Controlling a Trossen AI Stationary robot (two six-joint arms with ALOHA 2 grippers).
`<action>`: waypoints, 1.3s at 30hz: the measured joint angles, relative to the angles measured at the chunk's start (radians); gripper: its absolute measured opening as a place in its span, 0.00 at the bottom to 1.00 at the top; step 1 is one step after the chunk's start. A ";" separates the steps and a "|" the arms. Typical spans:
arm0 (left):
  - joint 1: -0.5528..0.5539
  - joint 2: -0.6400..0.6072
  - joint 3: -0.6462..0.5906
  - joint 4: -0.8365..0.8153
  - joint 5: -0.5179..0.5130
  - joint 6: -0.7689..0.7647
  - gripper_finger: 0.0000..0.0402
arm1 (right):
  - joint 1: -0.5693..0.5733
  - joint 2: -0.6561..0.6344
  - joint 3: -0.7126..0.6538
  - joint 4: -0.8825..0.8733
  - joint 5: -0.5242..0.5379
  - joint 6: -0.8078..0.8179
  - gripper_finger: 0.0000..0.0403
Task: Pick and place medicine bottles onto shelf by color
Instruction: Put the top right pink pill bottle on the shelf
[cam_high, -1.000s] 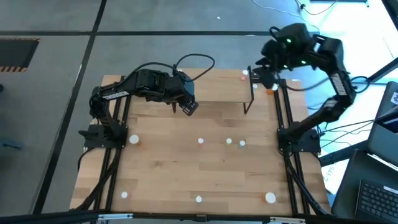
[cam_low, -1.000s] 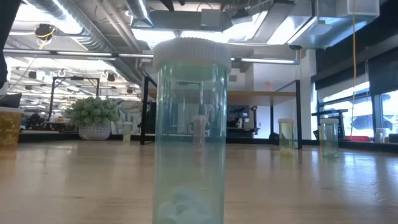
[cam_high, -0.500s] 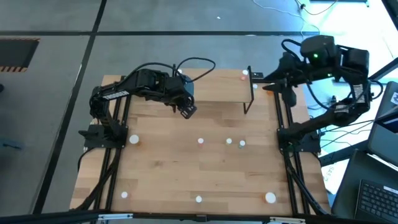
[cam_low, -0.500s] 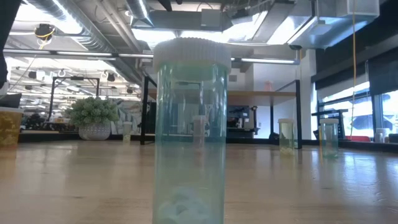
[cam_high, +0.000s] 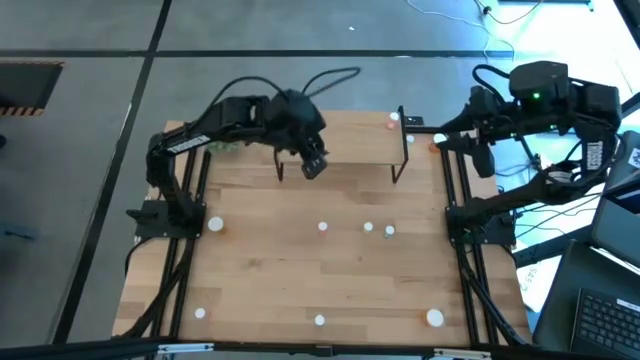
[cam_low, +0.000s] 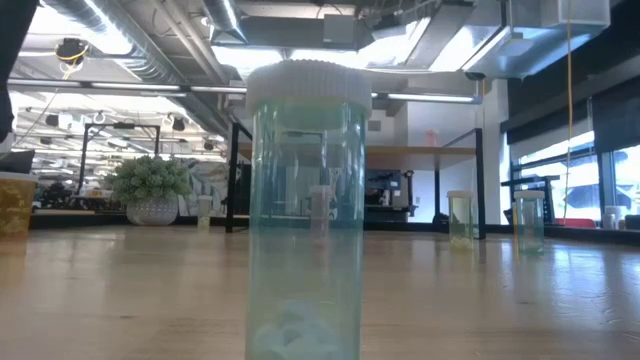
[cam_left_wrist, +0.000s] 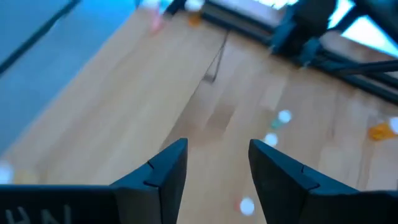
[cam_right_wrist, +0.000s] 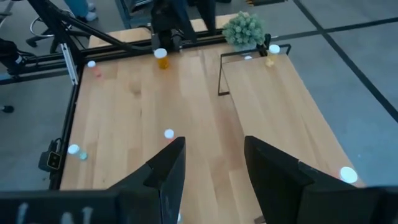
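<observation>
Since the earlier frames, both arms have shifted: the left hand (cam_high: 313, 166) has swung toward the middle of the shelf's (cam_high: 350, 140) front edge, and the right hand (cam_high: 482, 160) has drawn back off the shelf's end to hang outside the counter's (cam_high: 300, 270) side rail.

Medicine bottles lie scattered on the counter. A pink-red bottle (cam_high: 392, 121) stands on the shelf end nearest the right hand, with an orange bottle (cam_high: 434, 146) just beside that end of the shelf. A pink bottle (cam_high: 323, 227) and two greenish bottles (cam_high: 378, 230) sit in a loose row below the left hand, well apart from it. A larger orange bottle (cam_high: 215, 225) stands near the left arm's base. Three more bottles (cam_high: 318, 321) line the near edge, one a larger orange bottle (cam_high: 434, 318). In the low view, a green-tinted bottle (cam_low: 305, 210) fills the foreground.

Left hand: fingers (cam_left_wrist: 165, 171) parted, nothing between them, poised over the shelf's front edge. Right hand: fingers (cam_right_wrist: 163, 171) parted, nothing held, raised above the counter.

A green spiky plant ball (cam_right_wrist: 244, 27) sits at the shelf's end farthest from the right hand.
</observation>
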 joint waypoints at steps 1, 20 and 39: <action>0.014 0.006 0.000 0.035 0.021 0.041 0.41 | 0.000 -0.003 0.000 0.000 0.000 0.000 0.42; 0.207 0.242 0.000 0.546 0.108 0.373 0.41 | 0.000 -0.008 0.000 0.000 0.046 -0.008 0.42; 0.218 0.437 0.000 0.736 0.112 0.367 0.41 | -0.017 0.025 0.000 -0.001 0.243 -0.026 0.42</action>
